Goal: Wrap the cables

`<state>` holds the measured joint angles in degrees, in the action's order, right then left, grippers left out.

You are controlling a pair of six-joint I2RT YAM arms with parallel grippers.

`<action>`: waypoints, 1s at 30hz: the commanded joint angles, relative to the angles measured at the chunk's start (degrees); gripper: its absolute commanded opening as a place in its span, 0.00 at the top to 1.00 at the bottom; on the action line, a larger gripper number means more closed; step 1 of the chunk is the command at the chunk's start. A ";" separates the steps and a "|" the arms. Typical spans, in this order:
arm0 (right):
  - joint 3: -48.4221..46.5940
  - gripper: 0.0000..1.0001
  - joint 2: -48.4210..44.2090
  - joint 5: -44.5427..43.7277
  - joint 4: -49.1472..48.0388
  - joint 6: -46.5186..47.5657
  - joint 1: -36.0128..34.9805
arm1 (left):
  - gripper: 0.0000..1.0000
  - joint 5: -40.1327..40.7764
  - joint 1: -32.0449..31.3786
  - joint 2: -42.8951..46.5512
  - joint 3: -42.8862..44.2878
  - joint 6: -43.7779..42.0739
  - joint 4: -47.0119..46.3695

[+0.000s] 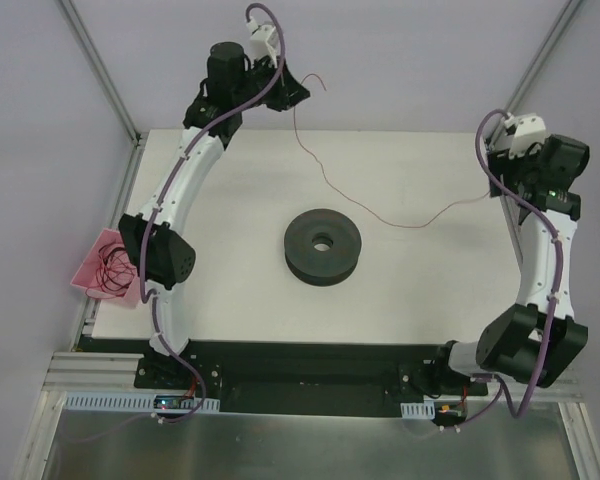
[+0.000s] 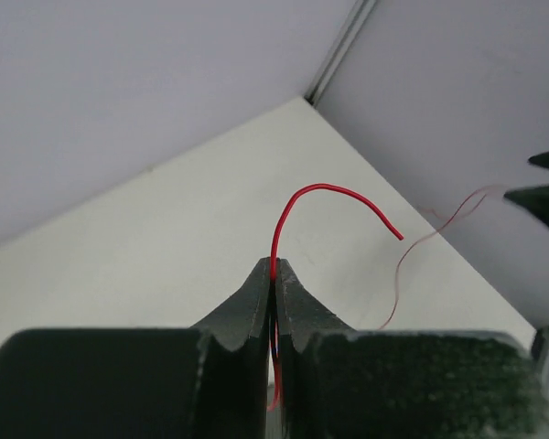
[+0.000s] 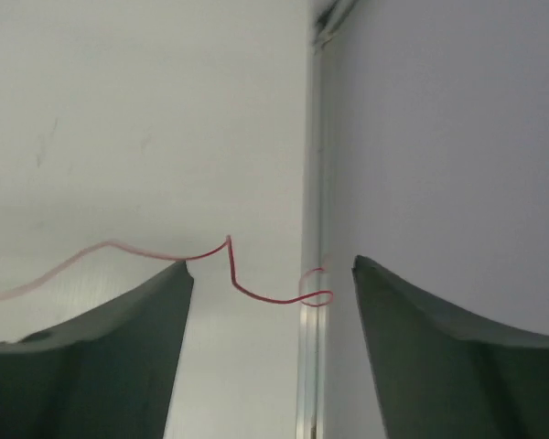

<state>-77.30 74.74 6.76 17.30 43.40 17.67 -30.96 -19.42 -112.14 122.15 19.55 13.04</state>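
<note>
A thin red cable (image 1: 352, 203) hangs in the air over the white table (image 1: 230, 180), running from the back middle to the right edge. My left gripper (image 1: 292, 92) is raised at the back and shut on one end of the cable. In the left wrist view the cable (image 2: 322, 187) curls up out of the shut fingertips (image 2: 274, 265). My right gripper (image 1: 500, 190) is open at the table's right edge. In the right wrist view the other cable end (image 3: 273, 299) lies between the spread fingers (image 3: 169, 293), touching neither. A black round spool (image 1: 322, 246) sits at the table's centre.
A pink bin (image 1: 92, 268) holding more red wires hangs off the table's left edge. Grey walls with metal frame posts (image 1: 100, 70) close in the back and sides. The right arm's fingertips (image 2: 540, 194) show at the right in the left wrist view.
</note>
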 commanded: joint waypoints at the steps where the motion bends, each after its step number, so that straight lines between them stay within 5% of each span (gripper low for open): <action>1: 0.21 0.01 2.78 23.26 18.56 -0.84 1.40 | 1.00 -1.56 -4.48 -8.35 11.87 -14.70 -4.32; 10: -3.99 0.03 2.07 46.49 -1.20 -19.04 -2.98 | 1.00 -19.29 -5.54 -5.82 -0.40 -23.85 -18.21; 18: -6.37 0.31 4.27 47.64 -14.39 -25.11 -16.34 | 1.00 -31.61 -7.30 -1.51 -10.16 -30.71 -24.81; 30: -8.48 0.58 9.11 49.40 -19.68 -30.30 -25.23 | 1.00 -29.95 -10.29 4.12 -18.26 -40.64 -26.66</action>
<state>-83.35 82.81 53.60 0.84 15.18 -6.48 -58.57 -28.97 -112.27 104.92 -15.79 -9.91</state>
